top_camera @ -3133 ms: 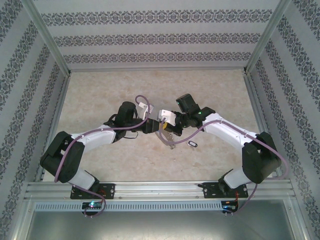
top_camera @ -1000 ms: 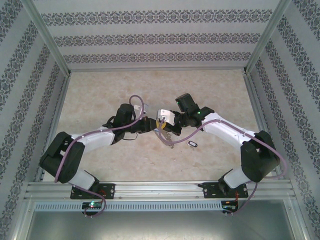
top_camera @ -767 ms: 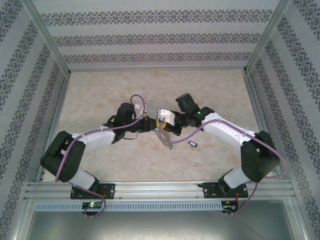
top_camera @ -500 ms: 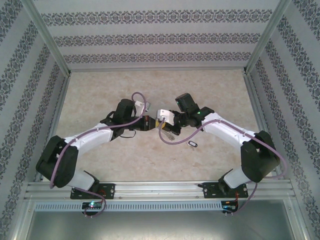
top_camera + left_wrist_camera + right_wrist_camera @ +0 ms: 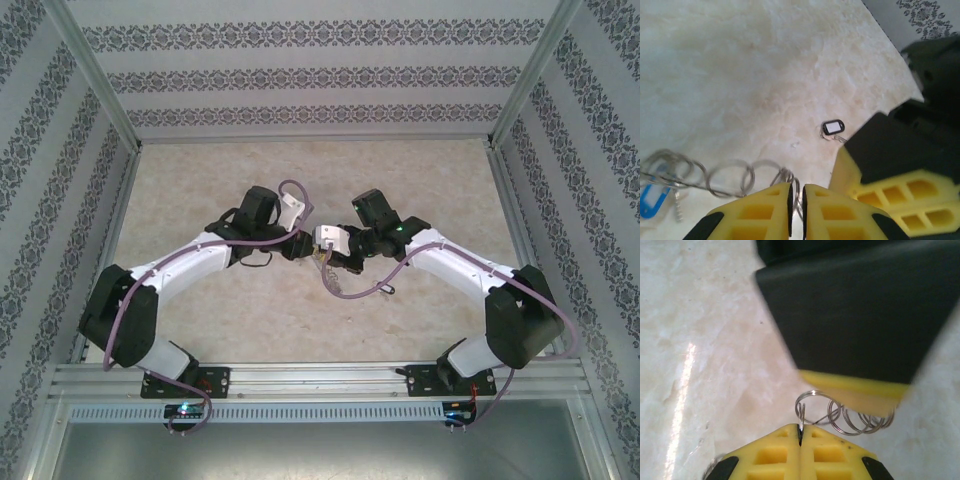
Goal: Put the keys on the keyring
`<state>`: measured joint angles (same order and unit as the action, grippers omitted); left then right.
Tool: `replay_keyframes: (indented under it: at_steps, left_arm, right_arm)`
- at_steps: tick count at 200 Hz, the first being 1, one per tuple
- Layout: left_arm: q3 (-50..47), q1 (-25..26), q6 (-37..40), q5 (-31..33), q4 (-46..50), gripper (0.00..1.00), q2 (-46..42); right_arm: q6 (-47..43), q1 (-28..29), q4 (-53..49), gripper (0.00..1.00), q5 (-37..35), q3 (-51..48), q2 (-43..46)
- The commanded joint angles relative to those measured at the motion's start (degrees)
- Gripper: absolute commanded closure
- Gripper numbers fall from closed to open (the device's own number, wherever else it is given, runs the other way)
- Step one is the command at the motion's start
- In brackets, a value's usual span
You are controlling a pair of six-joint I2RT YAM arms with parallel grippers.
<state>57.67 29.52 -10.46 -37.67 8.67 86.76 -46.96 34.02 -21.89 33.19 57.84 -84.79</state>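
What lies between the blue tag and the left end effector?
In the left wrist view, linked wire rings stretch between the blue tag and the left end effector.

Blue-tagged key cut by frame edge; keyring blurred, perhaps tangled.

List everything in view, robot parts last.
keyring chain: 1, silvery linked wire rings, trailing from the grippers
blue tag: 1, blue and white, at the chain's far end
black tag: 1, black rim, white face, loose on the table
table: 1, beige marbled
walls: grey-white patterned, three sides
left gripper: yellow fingers nearly together, ring wire at the gap, grip unclear
right gripper: yellow, shut on a chain ring
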Motion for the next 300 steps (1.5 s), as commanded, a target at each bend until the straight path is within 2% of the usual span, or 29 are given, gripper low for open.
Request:
replay_keyframes:
  at_steps: [1, 18, 47, 71, 95, 117, 137, 156, 234, 259, 273, 300]
  left_arm:
    - [3.28, -0.16, 5.60, 1.95, 4.06, 0.82, 1.23]
    - [3.36, -0.14, 5.71, 2.77, 3.25, 0.80, 1.70]
    - [3.01, -0.29, 5.63, 1.02, 2.67, 0.82, 2.06]
    - [-0.03, -2.16, 2.70, -0.10, 3.10, 0.78, -1.67]
    - [-4.41, -3.57, -6.77, -5.82, -0.04, 0.65, -5.25]
    - [-9.53, -3.50, -20.39, -10.63, -9.04, 0.63, -4.60]
    - [-14.66, -3.50, -31.30, -11.34, -18.78, 0.58, -4.78]
    - [-16.44, -2.99, -36.15, -10.71, -23.36, 0.56, -4.62]
    - [-16.64, -1.10, -44.01, -12.43, -34.98, 0.65, 0.65]
    - [-15.75, -1.00, -43.16, -12.05, -33.21, 0.66, 0.49]
    - [-15.14, -0.95, -42.10, -11.81, -31.40, 0.73, 0.99]
    - [-15.05, -0.82, -40.77, -10.77, -29.71, 0.79, 1.78]
  right_arm:
    - [-1.70, 0.45, -2.80, 1.00, 3.77, -0.07, 0.05]
    - [-1.39, 0.45, -2.35, 1.00, 3.81, -0.53, 0.48]
    - [1.57, -0.42, -1.24, 1.00, 2.58, -0.68, 0.58]
    - [4.24, -1.14, -0.69, 1.00, 1.62, -0.85, 0.61]
    - [7.53, -1.72, 1.79, 1.00, 1.96, -1.82, 1.42]
    - [9.68, -2.28, 5.20, 1.00, 2.57, -3.82, 2.73]
    - [9.36, -2.47, 6.19, 1.00, 3.01, -4.51, 3.11]
    - [7.60, -2.21, 5.46, 1.00, 4.47, -4.76, 3.06]
    - [5.58, -0.89, 3.38, 1.00, 2.69, -4.23, 1.99]
    - [5.21, -0.62, 3.35, 1.00, 2.35, -4.41, 2.37]
    - [4.95, -0.45, 3.58, 1.00, 2.34, -4.50, 2.59]
    - [4.95, -0.37, 3.67, 1.00, 2.25, -4.59, 2.44]
